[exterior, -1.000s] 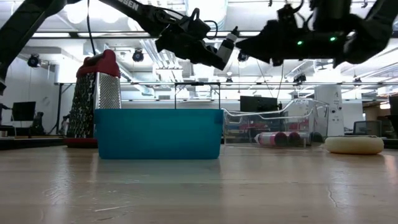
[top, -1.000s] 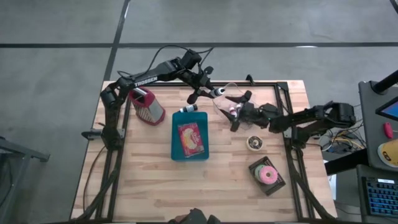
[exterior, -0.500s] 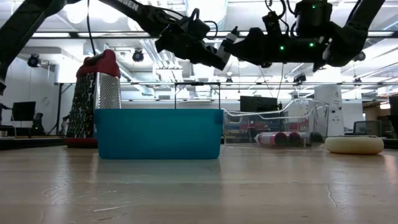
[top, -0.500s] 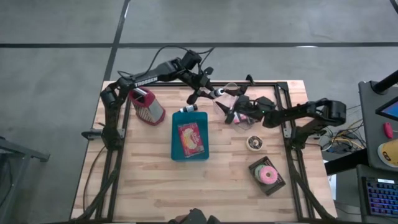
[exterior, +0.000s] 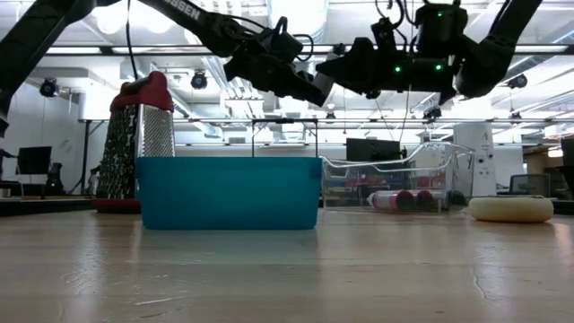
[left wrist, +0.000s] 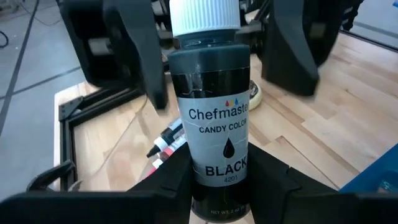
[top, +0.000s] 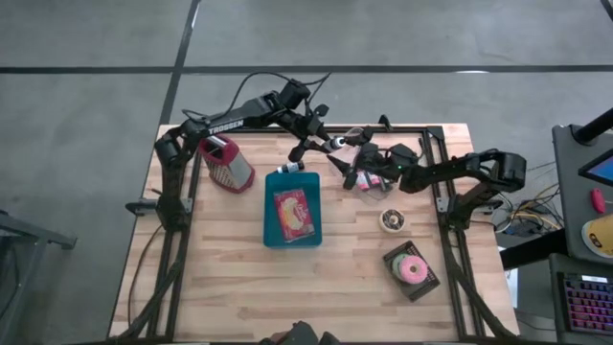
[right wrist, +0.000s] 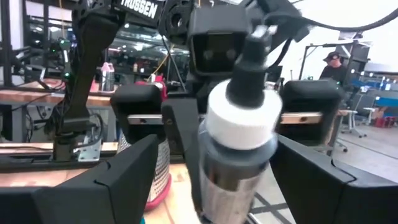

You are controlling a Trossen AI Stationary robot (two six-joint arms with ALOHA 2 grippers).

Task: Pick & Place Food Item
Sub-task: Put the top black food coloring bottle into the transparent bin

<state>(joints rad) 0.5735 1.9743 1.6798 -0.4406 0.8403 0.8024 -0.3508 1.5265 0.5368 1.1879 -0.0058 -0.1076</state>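
High view, left to right: a grater point(top: 226, 163) stands at the counter's point(top: 230, 278) left, a blue bin point(top: 292, 211) with a packet in it sits at centre, and the two arms meet in the air just beyond the bin's far right corner. Your left hand point(top: 326, 146) holds a bottle of black candy colour point(left wrist: 214, 118), white cap pointing toward the right arm; in the left wrist view its fingers point(left wrist: 177, 180) clamp the bottle's lower body. Your right hand point(top: 356, 165) stands wide, its fingers point(right wrist: 127, 180) on either side of the capped end without touching it, as the right wrist view shows. A clear tray point(exterior: 395, 184) of small tubes, a chocolate-topped doughnut point(top: 392, 220) and another doughnut point(top: 414, 269) on a dark plate lie to the right.

This looks like a mid-air handover, and the risks lie in its timing. If you open the left hand before the right has closed firmly, the bottle is likely to fall, either onto the bin's rim or into the clear tray below. If the right hand closes on the narrow cap and not on the body, the grip will probably be shallow and the bottle may pivot or slip. Advance the right hand too far and its fingers could strike the left hand's, knocking the bottle askew.
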